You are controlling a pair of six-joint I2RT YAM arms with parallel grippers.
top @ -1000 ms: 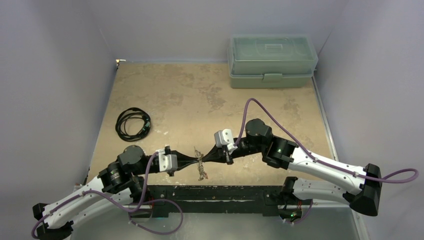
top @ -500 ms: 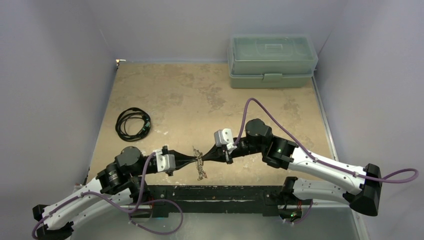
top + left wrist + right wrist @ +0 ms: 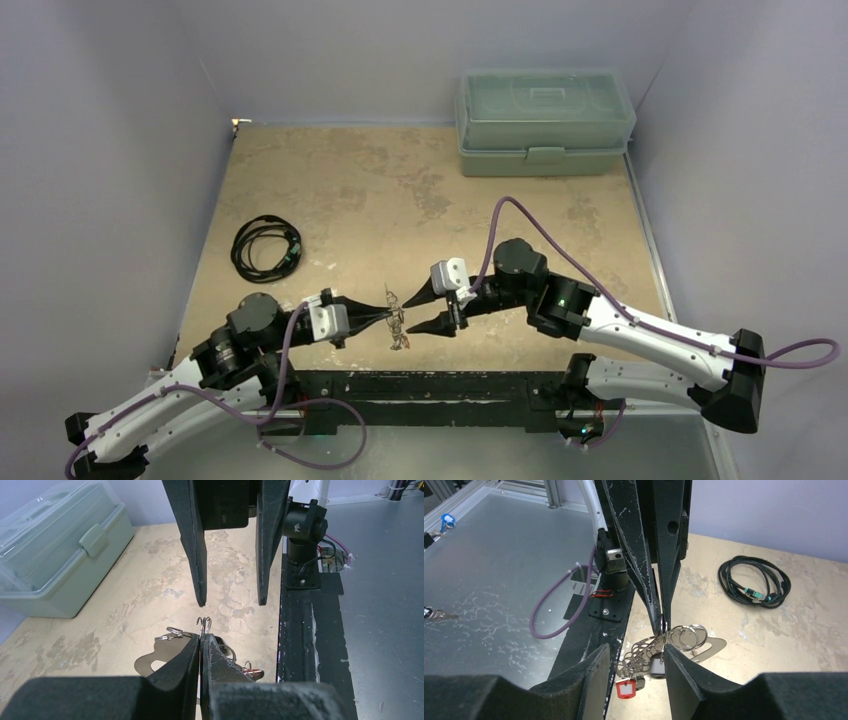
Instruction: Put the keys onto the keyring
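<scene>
Right wrist | left fingers (image 3: 642, 580) pinch one keyring (image 3: 711, 645) | right fingers (image 3: 591, 685) wide | perhaps two keys (image 3: 625, 688)

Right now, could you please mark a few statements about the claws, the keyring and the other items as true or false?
1. The left claw is shut on the keyring. True.
2. The right claw is shut. False: its fingers stand apart.
3. The black cable lies on the right arm's side. False: it lies on the left arm's side.
4. The green box has its lid closed. True.
</scene>
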